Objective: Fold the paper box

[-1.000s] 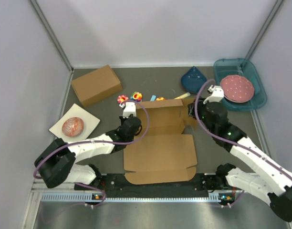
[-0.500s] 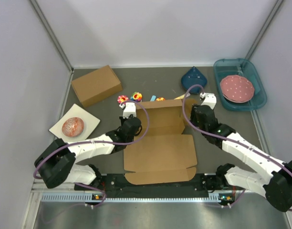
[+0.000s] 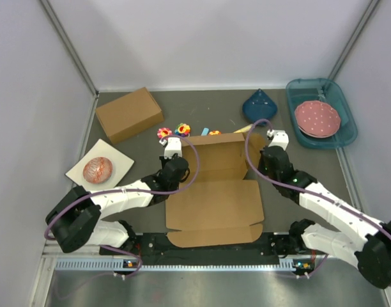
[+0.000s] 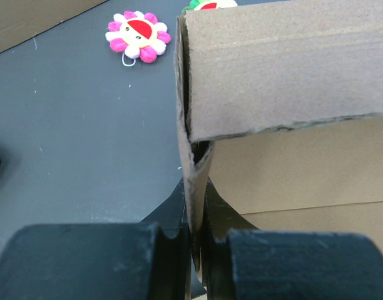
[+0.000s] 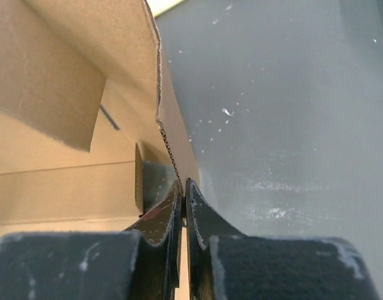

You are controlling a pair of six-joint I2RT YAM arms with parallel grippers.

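The paper box [image 3: 214,198] is a brown die-cut mailer lying mid-table, its far part raised into walls and its near lid panel flat. My left gripper [image 3: 181,167] is shut on the box's left side wall [image 4: 194,169], seen edge-on between the fingers [image 4: 97,259]. My right gripper [image 3: 264,158] is shut on the right side wall [image 5: 169,134], its corrugated edge pinched between the fingertips [image 5: 201,209]. The raised back wall [image 4: 285,69] stands across the far side.
A deeper ready-made cardboard box [image 3: 129,114] stands at the back left. A white card with a red patterned ball [image 3: 98,169] lies left. Flower toys [image 3: 173,132] and a blue pouch [image 3: 259,105] lie behind the mailer. A teal tray with a pink plate [image 3: 320,118] is back right.
My right arm has drawn in towards the box's right wall, its wrist shifting lower and slightly nearer. The left arm and the flat lid panel have not moved.
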